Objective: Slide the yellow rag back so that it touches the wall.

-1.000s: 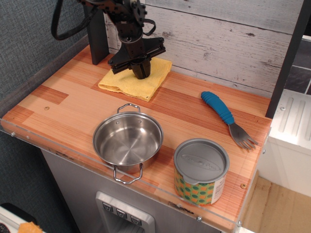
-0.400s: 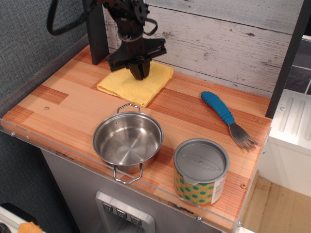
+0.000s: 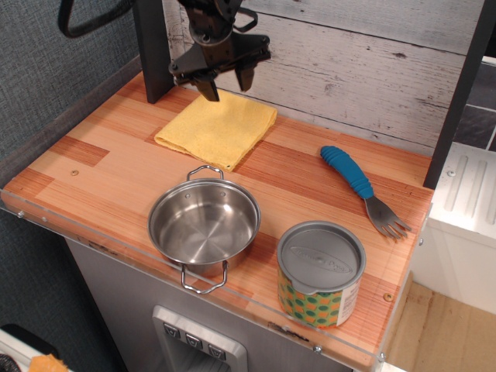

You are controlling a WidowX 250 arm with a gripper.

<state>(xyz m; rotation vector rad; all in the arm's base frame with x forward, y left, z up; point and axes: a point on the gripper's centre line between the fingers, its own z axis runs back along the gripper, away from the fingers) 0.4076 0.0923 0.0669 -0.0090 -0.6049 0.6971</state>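
The yellow rag [image 3: 218, 129] lies flat on the wooden counter at the back left, its far edge close to the wall [image 3: 356, 62] of whitewashed planks; I cannot tell whether they touch. My gripper [image 3: 226, 84] hangs above the rag's far edge, open and empty, its two black fingers spread apart and lifted off the cloth.
A steel pot [image 3: 204, 225] stands in front of the rag near the counter's front edge. A lidded patterned can [image 3: 320, 273] stands at the front right. A blue-handled fork [image 3: 360, 187] lies at the right. A dark post [image 3: 149, 46] stands left of the gripper.
The gripper pushed the rag a little away from the wall, then opened, rose off the cloth and moved back.
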